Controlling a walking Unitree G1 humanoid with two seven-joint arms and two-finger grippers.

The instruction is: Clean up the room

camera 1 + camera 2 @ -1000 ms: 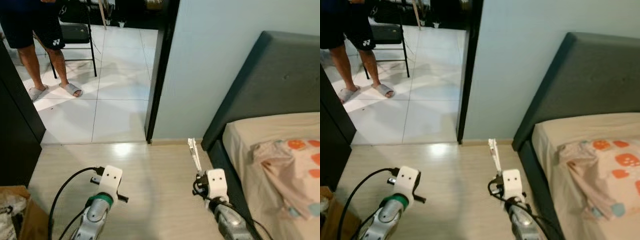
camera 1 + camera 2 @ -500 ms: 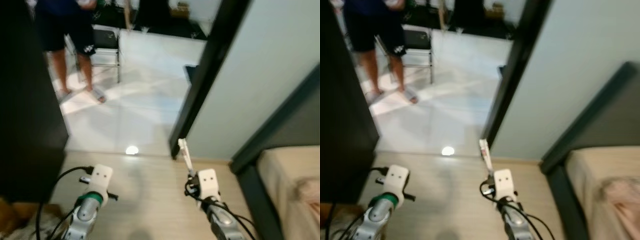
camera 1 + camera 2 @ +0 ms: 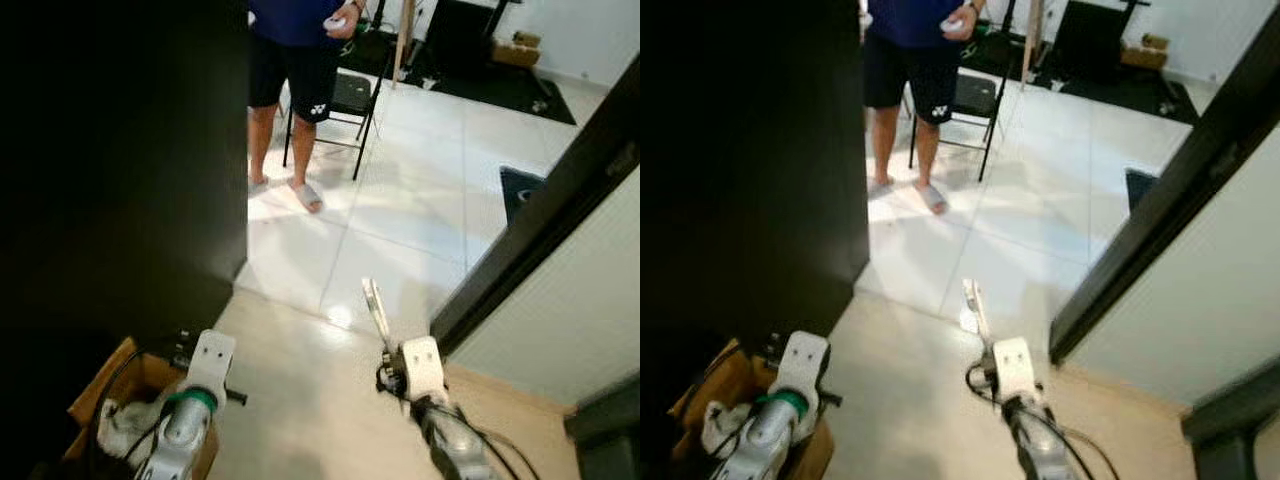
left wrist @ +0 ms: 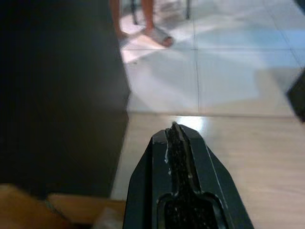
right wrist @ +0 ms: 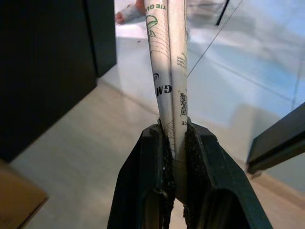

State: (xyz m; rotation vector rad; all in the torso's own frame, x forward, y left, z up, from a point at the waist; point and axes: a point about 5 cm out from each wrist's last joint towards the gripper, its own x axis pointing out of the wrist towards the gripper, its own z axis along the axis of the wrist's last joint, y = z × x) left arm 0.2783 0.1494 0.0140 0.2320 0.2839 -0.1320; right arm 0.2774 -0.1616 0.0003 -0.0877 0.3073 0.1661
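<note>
My right gripper is shut on a flat white paper packet with green print, which sticks up from the fingers over the pale wood floor. My left gripper is shut with nothing between its fingers, held low at the left above a cardboard box that holds crumpled white material.
A tall black door stands at the left. A black door frame runs diagonally at the right beside a pale wall. Beyond the doorway is a white tiled floor where a person in dark shorts and sandals stands before a folding chair.
The camera has swung left: most of the bed has left the picture, while more of the black door and cardboard box has come in. Both grippers hold as before, the right still on the packet.
</note>
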